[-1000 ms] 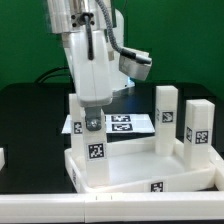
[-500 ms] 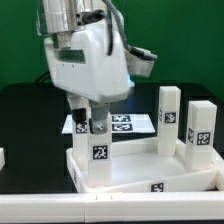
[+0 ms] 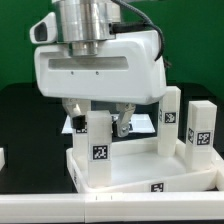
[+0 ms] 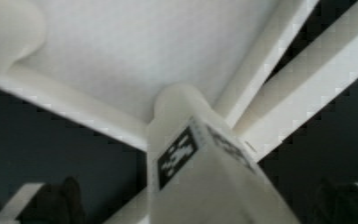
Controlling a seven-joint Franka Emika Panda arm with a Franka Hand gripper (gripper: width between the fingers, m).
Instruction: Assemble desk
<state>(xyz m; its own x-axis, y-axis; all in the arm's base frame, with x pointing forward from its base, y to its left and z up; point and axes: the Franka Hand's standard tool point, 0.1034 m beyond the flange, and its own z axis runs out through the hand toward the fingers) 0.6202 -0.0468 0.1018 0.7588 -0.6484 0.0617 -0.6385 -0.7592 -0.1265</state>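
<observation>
The desk top [image 3: 125,181] lies upside down near the front, a white rimmed tray. Four white square legs stand upright in its corners: two at the left [image 3: 97,143], two on the exterior view's right [image 3: 168,118] [image 3: 200,135]. My gripper [image 3: 98,116] is open, with one finger [image 3: 72,110] on each side of the front-left leg's top and a gap on both sides. In the wrist view that tagged leg [image 4: 202,160] rises between the dark fingers [image 4: 51,200], with the desk top's inside [image 4: 140,50] beyond; the gripper [image 4: 202,208] holds nothing.
The marker board [image 3: 143,122] lies flat on the black table behind the desk top. A small white piece [image 3: 2,158] shows at the exterior view's left edge. A green wall backs the scene.
The gripper has turned about its vertical axis and opened wide, letting go of the front-left leg. The leg stays upright in its corner.
</observation>
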